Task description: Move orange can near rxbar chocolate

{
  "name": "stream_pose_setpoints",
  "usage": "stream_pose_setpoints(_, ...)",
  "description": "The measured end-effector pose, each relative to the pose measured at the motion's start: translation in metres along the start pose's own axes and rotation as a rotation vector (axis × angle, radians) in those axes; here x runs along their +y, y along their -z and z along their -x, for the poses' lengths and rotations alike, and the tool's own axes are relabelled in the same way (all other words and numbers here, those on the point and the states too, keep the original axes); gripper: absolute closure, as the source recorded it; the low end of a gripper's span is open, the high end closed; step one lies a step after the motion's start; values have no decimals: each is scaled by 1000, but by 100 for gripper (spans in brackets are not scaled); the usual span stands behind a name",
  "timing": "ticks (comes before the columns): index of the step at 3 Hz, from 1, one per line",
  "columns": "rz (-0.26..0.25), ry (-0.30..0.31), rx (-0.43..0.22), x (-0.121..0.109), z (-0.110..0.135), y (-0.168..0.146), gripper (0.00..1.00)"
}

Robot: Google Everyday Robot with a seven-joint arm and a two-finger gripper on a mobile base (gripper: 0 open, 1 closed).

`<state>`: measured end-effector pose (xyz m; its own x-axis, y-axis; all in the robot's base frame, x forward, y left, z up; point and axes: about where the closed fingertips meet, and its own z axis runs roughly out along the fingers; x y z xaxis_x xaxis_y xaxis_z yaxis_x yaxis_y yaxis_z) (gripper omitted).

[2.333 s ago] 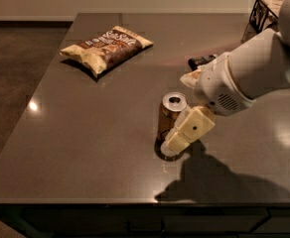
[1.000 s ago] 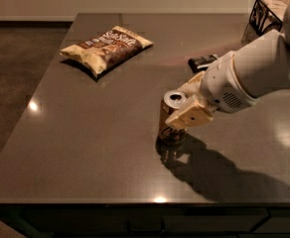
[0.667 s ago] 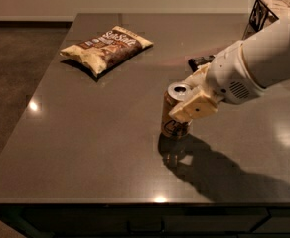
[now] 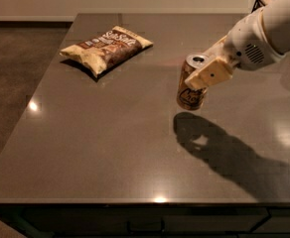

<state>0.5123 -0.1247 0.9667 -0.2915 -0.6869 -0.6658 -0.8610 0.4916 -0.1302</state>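
The orange can [image 4: 188,95] is held off the dark tabletop [image 4: 110,133], tilted a little, with its silver top facing up. My gripper [image 4: 207,71] comes in from the right on a white arm and is shut on the can's upper part. One cream finger [image 4: 209,73] lies across the can's front. The can's shadow falls on the table below and to the right. The rxbar chocolate is hidden behind the gripper and arm.
A tan-and-brown chip bag [image 4: 107,48] lies at the far left of the table. A dark object [image 4: 261,1] stands at the far right corner, partly behind the arm. The table's front edge runs along the bottom.
The gripper has closed on the can and lifted it off the table, carrying it up and slightly right. The rxbar, seen earlier behind the gripper, is now covered.
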Motion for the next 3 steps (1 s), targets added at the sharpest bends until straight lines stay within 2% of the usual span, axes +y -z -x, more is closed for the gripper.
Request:
stream_pose_setpoints(2,-111,-78,68,-73,-5,-11,100)
stream_pose_setpoints(3,-144,-106,100,-99,-8,-18,100)
